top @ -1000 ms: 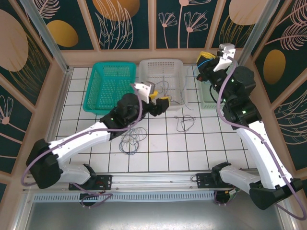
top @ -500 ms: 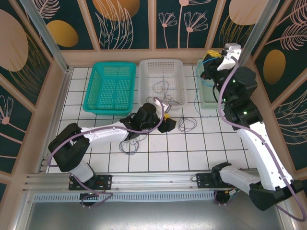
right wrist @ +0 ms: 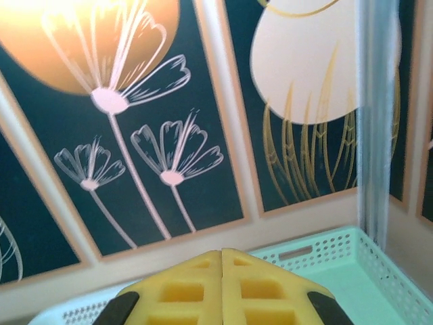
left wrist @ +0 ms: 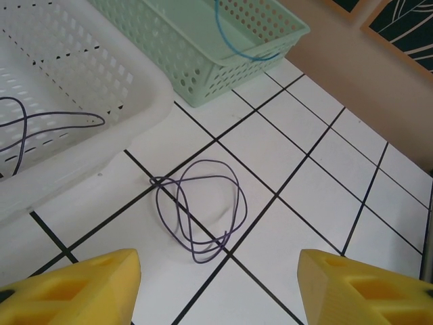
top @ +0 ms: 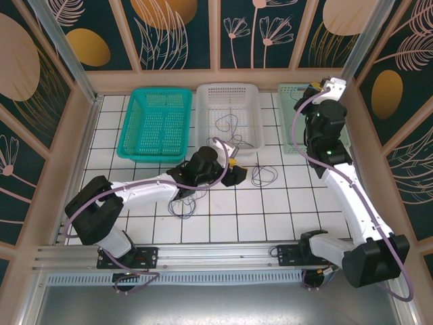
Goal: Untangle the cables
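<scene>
Left wrist shows purple cable [left wrist: 223,238] coiled flat, long axis near-to-far.

Thin purple cable [left wrist: 198,215] looped flat on tiles [left wrist: 298,189], dark tangle [top: 183,203] nearby, another cable [top: 230,126] inside white basket [top: 210,95].

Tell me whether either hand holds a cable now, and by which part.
One cable is held. The left hand is open; the purple cable lies untouched on the tiles before it. The right hand is shut on a blue cable.

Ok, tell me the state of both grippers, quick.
Left gripper: open, holding nothing; purple cable loop lies on the tiles just ahead of it.
Right gripper: shut, holding a blue cable.
</scene>
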`<control>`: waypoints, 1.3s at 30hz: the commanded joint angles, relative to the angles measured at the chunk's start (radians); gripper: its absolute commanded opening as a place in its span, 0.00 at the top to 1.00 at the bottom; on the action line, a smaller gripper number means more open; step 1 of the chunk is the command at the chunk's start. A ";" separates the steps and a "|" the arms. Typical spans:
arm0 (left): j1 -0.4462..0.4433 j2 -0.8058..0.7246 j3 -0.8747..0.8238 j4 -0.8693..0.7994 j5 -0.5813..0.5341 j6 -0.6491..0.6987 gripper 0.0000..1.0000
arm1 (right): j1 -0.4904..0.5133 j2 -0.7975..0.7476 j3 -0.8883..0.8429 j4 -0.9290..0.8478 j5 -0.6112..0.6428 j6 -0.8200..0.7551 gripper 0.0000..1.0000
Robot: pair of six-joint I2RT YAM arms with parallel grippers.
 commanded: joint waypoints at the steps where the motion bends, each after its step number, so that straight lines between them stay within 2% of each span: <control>1: 0.000 -0.019 -0.010 0.042 -0.008 -0.004 0.37 | -0.043 -0.033 -0.047 0.170 0.049 0.074 1.00; 9: 0.000 -0.007 -0.011 0.058 -0.007 0.003 0.37 | -0.086 0.038 -0.166 0.401 0.071 0.002 1.00; 22: 0.001 -0.004 -0.026 0.081 -0.015 -0.014 0.36 | -0.116 0.100 -0.267 0.630 0.111 0.144 1.00; 31: 0.000 -0.003 -0.028 0.087 -0.017 -0.011 0.36 | -0.263 0.161 -0.319 0.694 -0.050 0.532 1.00; 39: 0.001 0.002 -0.034 0.096 -0.019 -0.018 0.36 | -0.367 0.270 -0.371 0.918 -0.246 0.857 1.00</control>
